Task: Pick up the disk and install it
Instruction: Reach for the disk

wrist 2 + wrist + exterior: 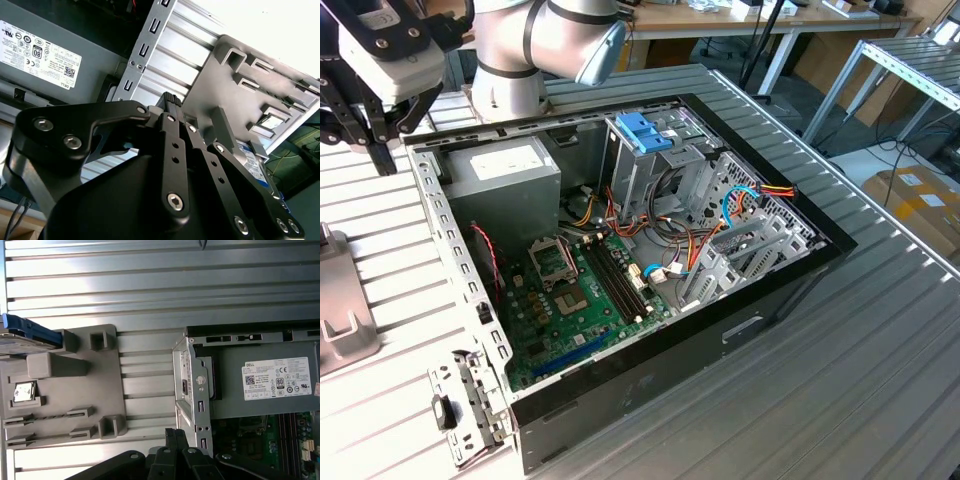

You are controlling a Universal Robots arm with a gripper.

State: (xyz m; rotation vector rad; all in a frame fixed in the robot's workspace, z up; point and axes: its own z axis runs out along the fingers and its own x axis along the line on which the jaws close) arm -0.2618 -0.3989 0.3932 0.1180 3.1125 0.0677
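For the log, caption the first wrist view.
Shut gripper beside the open computer case; disk sits on the grey fixture.

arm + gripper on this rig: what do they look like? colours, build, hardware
The arm is silver-grey tubing with a pale blue joint cap and a white housing at the wrist. The gripper is matte black, built from flat linkage bars with silver hex screws and ridged fingertip pads.

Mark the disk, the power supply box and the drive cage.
the disk (30,329): first wrist view, its blue rail.
power supply box (277,379): first wrist view, its white sticker.
drive cage (645,131): exterior view, its blue top.
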